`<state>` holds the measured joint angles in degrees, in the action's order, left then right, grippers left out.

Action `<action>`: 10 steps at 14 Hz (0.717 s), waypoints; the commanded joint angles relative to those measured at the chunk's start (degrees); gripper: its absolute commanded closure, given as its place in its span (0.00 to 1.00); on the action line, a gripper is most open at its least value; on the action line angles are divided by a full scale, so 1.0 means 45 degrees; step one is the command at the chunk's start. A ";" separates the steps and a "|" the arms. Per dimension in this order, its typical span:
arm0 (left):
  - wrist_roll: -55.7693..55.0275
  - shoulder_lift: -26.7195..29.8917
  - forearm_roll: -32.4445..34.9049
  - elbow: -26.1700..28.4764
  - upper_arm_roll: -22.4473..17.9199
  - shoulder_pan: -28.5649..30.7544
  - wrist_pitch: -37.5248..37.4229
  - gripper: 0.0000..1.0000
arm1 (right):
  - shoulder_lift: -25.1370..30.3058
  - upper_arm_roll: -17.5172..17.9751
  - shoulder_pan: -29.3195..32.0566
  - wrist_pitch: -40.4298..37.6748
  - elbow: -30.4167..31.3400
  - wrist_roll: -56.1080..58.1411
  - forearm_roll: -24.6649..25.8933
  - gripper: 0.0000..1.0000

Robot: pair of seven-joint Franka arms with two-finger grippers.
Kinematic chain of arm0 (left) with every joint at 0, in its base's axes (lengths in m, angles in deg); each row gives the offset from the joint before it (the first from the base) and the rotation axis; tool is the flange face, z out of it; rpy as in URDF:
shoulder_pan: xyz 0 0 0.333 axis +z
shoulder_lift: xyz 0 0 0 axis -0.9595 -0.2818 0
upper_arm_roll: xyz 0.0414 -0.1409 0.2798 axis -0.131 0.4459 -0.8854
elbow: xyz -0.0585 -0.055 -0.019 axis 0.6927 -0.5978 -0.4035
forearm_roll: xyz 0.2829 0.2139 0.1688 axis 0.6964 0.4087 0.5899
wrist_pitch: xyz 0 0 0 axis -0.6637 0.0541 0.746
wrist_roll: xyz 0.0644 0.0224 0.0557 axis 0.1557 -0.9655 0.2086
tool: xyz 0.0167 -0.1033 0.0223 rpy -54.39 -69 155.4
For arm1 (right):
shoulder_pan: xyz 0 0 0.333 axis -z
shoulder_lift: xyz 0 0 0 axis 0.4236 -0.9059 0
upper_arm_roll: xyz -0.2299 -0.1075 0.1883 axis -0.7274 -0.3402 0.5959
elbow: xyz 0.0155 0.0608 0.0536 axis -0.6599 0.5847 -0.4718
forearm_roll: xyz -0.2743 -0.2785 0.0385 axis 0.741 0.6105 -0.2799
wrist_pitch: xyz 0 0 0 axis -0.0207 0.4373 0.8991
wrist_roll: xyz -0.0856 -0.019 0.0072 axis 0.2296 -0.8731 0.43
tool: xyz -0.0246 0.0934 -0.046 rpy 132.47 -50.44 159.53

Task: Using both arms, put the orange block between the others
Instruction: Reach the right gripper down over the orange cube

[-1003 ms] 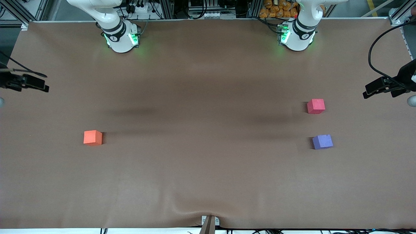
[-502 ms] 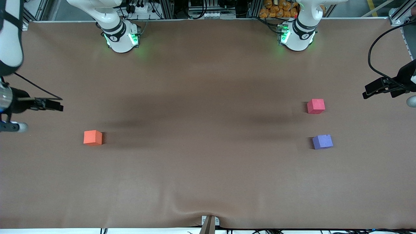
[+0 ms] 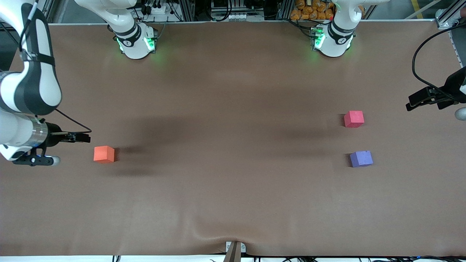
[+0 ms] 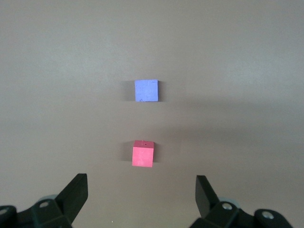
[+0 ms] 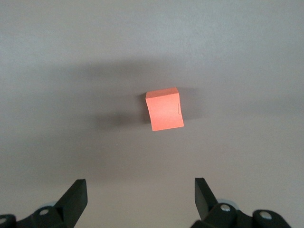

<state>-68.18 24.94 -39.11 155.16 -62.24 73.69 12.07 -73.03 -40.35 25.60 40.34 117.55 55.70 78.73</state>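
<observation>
The right gripper (image 3: 85, 137) hovers beside the orange block (image 3: 104, 154), fingers (image 5: 73, 199) spread wide and empty. The left gripper (image 3: 413, 103), equally wide, waits near the pinkish-red cube (image 3: 354, 119) and blue-purple cube (image 3: 361, 158). No writing is readable.

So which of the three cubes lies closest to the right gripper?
The orange block, alone toward the right arm's end of the table. The open right gripper is close beside it; the pinkish-red cube and blue-purple cube sit toward the left arm's end.

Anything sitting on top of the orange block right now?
Nothing: the orange block has a bare top in the front and right wrist views. The open right tool hangs beside it, not over it. Its underside is hidden.
</observation>
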 commanded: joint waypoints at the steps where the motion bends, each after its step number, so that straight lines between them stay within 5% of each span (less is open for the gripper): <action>1: 0.0174 -0.0111 -0.0057 -0.0216 0.0031 0.0162 -0.0244 0.00 | 0.0296 0.0053 0.0173 0.0422 0.0773 0.0017 -0.0197 0.00; 10: 0.0174 -0.0150 -0.0057 -0.0235 0.0031 0.0143 -0.0244 0.00 | -0.0482 0.0053 0.0213 0.4616 0.2885 0.3584 -0.0197 0.00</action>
<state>-68.18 24.64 -39.11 155.15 -62.27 73.95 12.07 -73.62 -40.69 26.04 55.56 128.55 65.91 78.73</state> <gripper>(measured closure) 0.000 0.000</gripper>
